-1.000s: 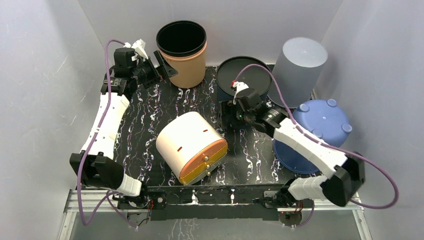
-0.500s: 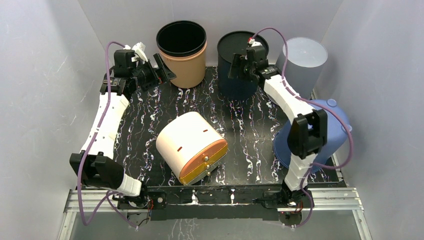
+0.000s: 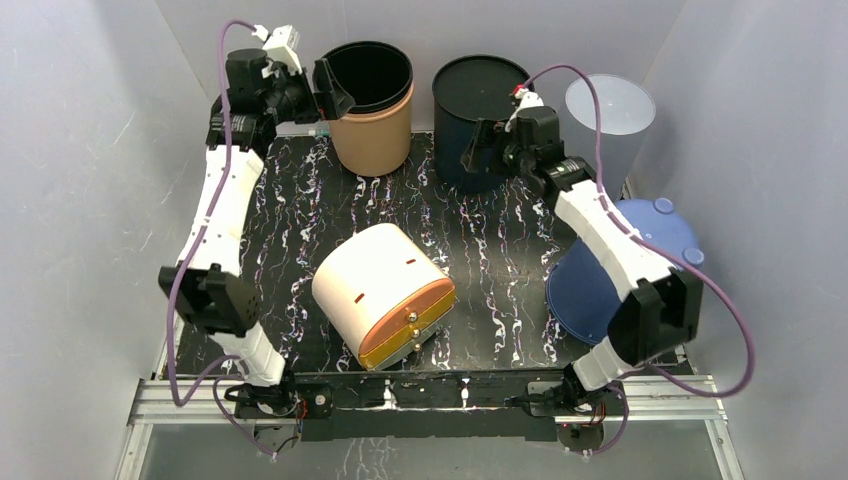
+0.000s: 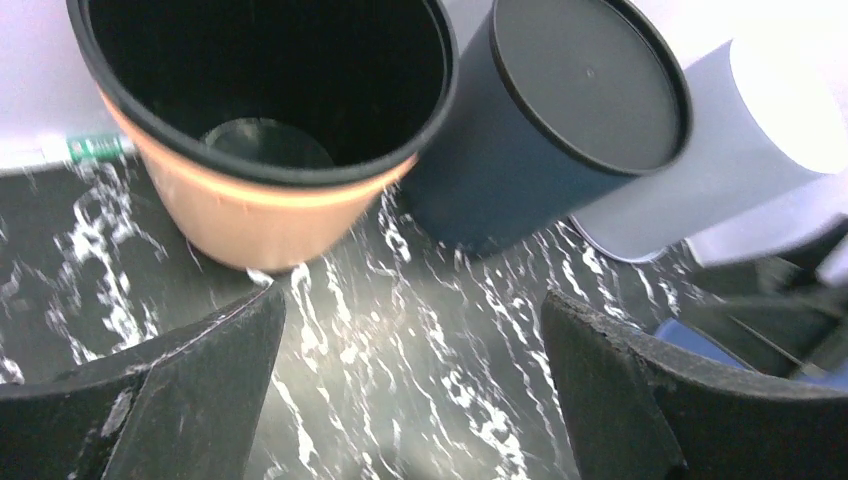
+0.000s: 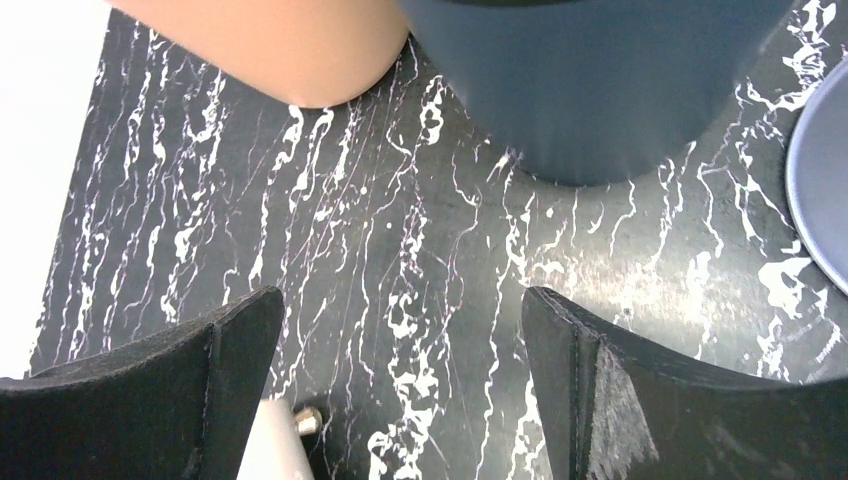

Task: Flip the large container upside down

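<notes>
Standing at the back of the marbled black mat (image 3: 300, 230), the dark navy cylindrical container (image 3: 478, 90) shows a flat, closed black end facing up, between the open peach bin (image 3: 372, 135) and a pale grey cylinder (image 3: 610, 110). The right gripper (image 5: 400, 310) hovers just in front of it, jaws spread, holding nothing. The left gripper (image 4: 410, 320), jaws wide apart and holding nothing, hangs near the peach bin's rim.

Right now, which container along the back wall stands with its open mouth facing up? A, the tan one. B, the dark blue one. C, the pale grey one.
A: the tan container shows its hollow black inside, while the dark blue container and the pale grey container show flat closed tops.
</notes>
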